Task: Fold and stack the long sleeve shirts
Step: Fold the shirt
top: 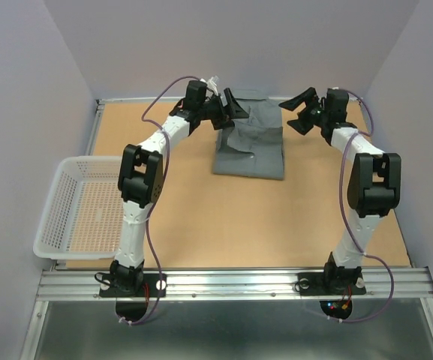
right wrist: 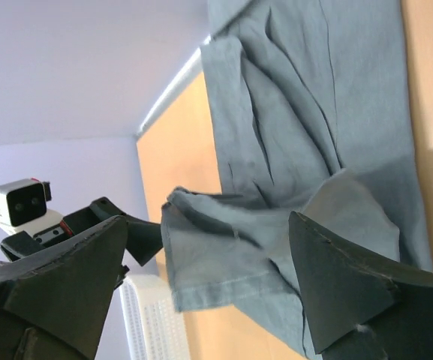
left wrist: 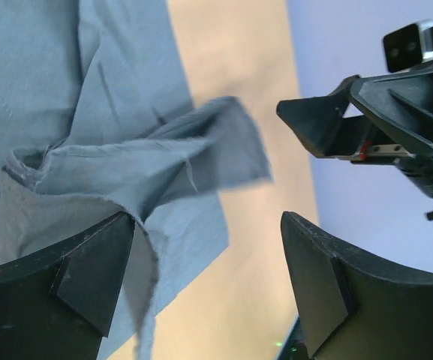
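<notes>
Left claw (top: 233,106) stands with jaws wide apart at the far left corner of the shirt (top: 254,146). Right claw (top: 295,112), equally spread, hovers just off the far right corner. Neither pinches anything: in each wrist view a loose flap of grey cloth sits between the fingers, unclamped. Shirt lies partly folded at the far middle of the table (top: 224,217), its long axis running near to far, squarely between the claws. Both arms are about equally near, the left perhaps slightly closer. Basket (top: 49,225) sits at the table's left edge, well apart, and appears to hold nothing.
</notes>
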Tool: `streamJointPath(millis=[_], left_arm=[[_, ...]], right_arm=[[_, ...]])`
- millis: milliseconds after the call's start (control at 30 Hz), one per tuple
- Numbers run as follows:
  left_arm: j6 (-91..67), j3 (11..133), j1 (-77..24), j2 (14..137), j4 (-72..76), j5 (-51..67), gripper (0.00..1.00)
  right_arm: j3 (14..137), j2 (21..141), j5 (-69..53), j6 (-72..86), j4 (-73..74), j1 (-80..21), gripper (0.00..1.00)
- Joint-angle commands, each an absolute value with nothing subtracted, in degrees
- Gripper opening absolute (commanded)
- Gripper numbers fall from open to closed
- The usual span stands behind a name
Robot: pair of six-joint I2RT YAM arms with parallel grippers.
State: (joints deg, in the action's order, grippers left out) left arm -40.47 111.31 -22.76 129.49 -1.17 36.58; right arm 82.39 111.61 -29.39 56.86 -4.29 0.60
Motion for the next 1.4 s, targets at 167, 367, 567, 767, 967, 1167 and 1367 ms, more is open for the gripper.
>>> streamJointPath(millis=[167,367,567,767,967,1167,1367], left_arm=[[-47.64,116.10,-20.57,126.48,9.76,41.14,0.93],[-41.85,111.28,-19.42,120.68,5.81,35.08,0.95],[-34.99,99.51,-20.30,114.53,0.09,29.73,0.93],[-29.45,89.75,-22.76,110.48,-9.75,18.04,0.83],[-28.21,84.64,-23.20,111.61,-11.07,15.11,0.71],[-28.30,86.48,-23.38,117.42,-12.39,16.00,0.70],[-27.95,87.63,-24.08,121.28,-13.62,16.08,0.64]], right_arm=[[87.63,109.79,-29.36,48.35,-4.31,2.29,0.95],[83.77,105.48,-28.22,36.49,3.68,2.29,0.95],[75.25,97.92,-23.74,27.17,7.11,0.97,0.90],[69.53,96.85,-16.71,21.01,9.58,-5.53,0.77],[67.68,99.83,-19.84,25.47,8.01,-9.23,0.54],[64.25,102.56,-22.06,30.41,1.50,-10.20,0.44],[60.92,106.78,-22.68,33.31,-2.54,-10.28,0.39]])
